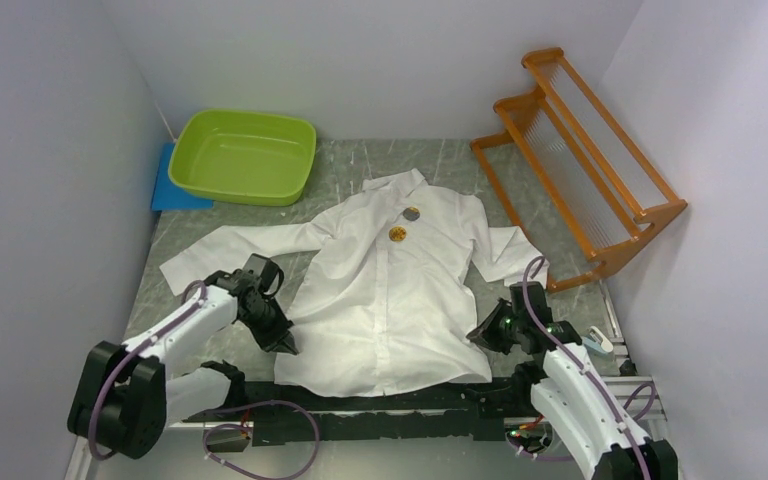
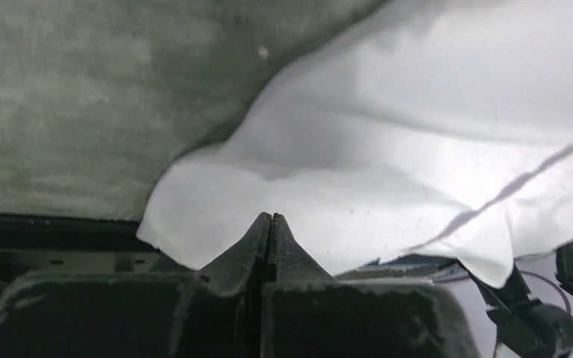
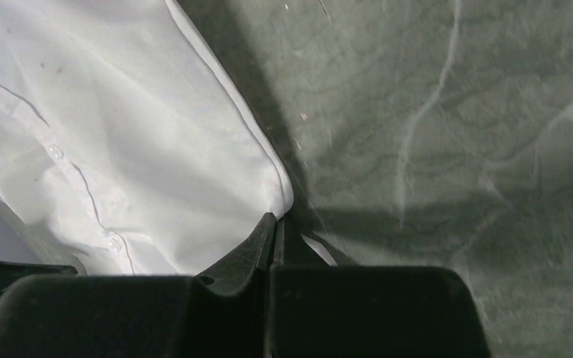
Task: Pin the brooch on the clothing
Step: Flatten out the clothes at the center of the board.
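Observation:
The white shirt (image 1: 390, 300) lies flat on the table, front up, collar at the far end. A round gold brooch (image 1: 397, 234) sits on its chest, and a round grey disc (image 1: 411, 213) lies just beyond it near the collar. My left gripper (image 1: 288, 343) is at the shirt's lower left edge. In the left wrist view it (image 2: 270, 216) is shut, its tips against the puckered white fabric (image 2: 388, 149) near the hem. My right gripper (image 1: 478, 335) is at the lower right hem. In the right wrist view it (image 3: 277, 218) is shut on the shirt's corner (image 3: 194, 164).
A green plastic basin (image 1: 245, 155) stands at the back left, on a blue mat (image 1: 173, 188). An orange wooden rack (image 1: 580, 150) stands along the right side. A small white and blue object (image 1: 600, 342) lies at the near right. The table top (image 1: 460, 160) is grey marbled.

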`<action>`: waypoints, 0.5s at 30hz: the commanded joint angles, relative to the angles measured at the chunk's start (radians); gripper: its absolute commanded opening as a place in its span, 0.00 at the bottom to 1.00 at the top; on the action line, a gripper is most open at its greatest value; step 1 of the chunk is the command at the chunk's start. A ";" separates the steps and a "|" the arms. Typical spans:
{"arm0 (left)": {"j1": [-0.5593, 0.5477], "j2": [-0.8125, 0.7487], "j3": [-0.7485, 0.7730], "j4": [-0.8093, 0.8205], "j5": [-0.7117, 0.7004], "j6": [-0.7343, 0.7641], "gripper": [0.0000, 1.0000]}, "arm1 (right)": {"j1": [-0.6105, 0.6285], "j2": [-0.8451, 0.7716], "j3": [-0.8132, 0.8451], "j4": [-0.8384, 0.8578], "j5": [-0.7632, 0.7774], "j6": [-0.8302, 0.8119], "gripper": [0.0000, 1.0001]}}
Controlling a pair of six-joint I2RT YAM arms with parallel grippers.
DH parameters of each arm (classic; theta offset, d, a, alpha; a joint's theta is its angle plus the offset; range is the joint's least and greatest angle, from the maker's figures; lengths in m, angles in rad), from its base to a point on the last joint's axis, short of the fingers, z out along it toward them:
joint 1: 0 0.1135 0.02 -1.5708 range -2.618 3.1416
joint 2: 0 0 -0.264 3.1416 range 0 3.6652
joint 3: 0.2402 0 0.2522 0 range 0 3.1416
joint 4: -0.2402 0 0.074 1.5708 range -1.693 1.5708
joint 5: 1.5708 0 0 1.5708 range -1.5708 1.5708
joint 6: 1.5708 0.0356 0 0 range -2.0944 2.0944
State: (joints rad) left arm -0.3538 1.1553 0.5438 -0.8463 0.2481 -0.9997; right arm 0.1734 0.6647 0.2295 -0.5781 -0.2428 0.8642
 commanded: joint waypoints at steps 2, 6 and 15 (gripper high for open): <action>-0.002 -0.160 0.076 -0.183 0.063 -0.033 0.03 | 0.002 -0.087 0.106 -0.203 0.021 0.024 0.00; -0.002 -0.262 0.105 -0.308 0.080 -0.060 0.03 | 0.002 -0.153 0.181 -0.330 0.079 0.033 0.00; -0.001 -0.367 0.214 -0.465 -0.053 -0.029 0.20 | 0.001 -0.299 0.229 -0.519 0.137 0.062 0.20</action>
State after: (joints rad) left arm -0.3542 0.8154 0.6498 -1.2278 0.2913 -1.0348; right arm 0.1734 0.4263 0.4232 -0.9737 -0.1490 0.9123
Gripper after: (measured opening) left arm 0.086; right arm 0.081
